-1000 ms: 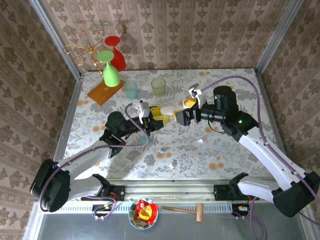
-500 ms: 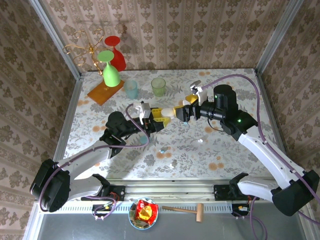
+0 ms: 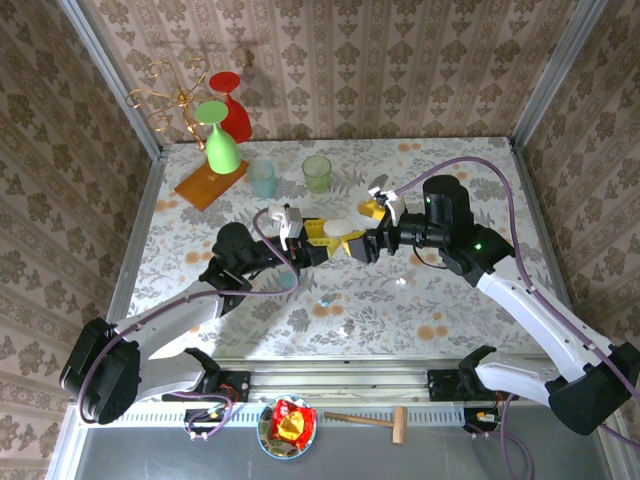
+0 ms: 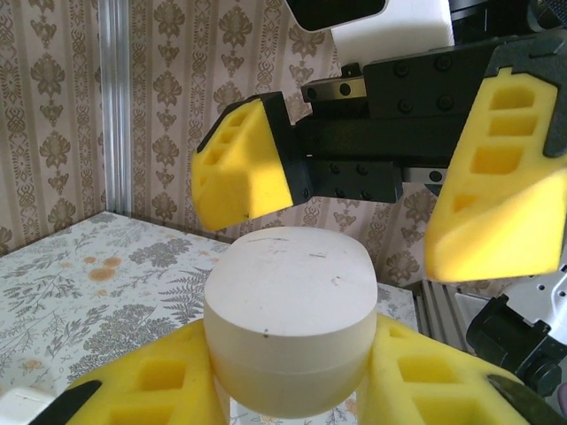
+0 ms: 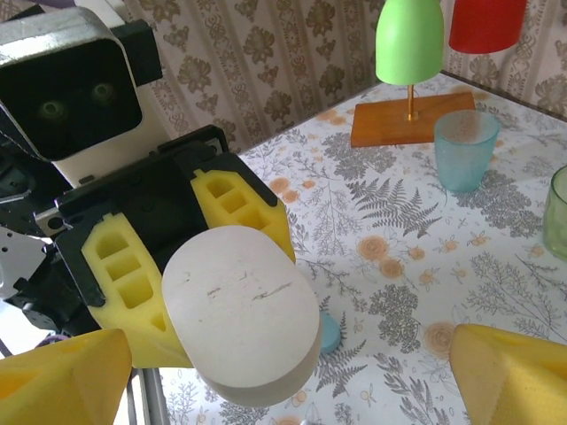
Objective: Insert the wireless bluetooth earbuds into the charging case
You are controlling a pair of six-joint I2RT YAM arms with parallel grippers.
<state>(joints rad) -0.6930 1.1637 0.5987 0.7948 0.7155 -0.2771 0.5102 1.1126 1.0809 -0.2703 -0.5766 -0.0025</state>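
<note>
The left pincer (image 3: 318, 236) grips the white charging case (image 4: 288, 319) clear of the counter (image 3: 470, 170), probably presenting its lid; the right pincer (image 3: 364, 228) (jaws spread wide, flanking it) holds nothing; the earbuds (image 3: 323, 298) lie loose below, near the arms.

Held: white oval charging case (image 5: 241, 310), clamped between yellow foam jaws of left gripper (image 5: 190, 266)
Own jaws: right gripper (image 5: 288, 385) spread wide, yellow tips at both lower corners
Behind: floral desk (image 5: 399, 257), blue cup (image 5: 465, 146), inverted green goblet (image 5: 409, 35) on wooden base (image 5: 412, 119)
</note>
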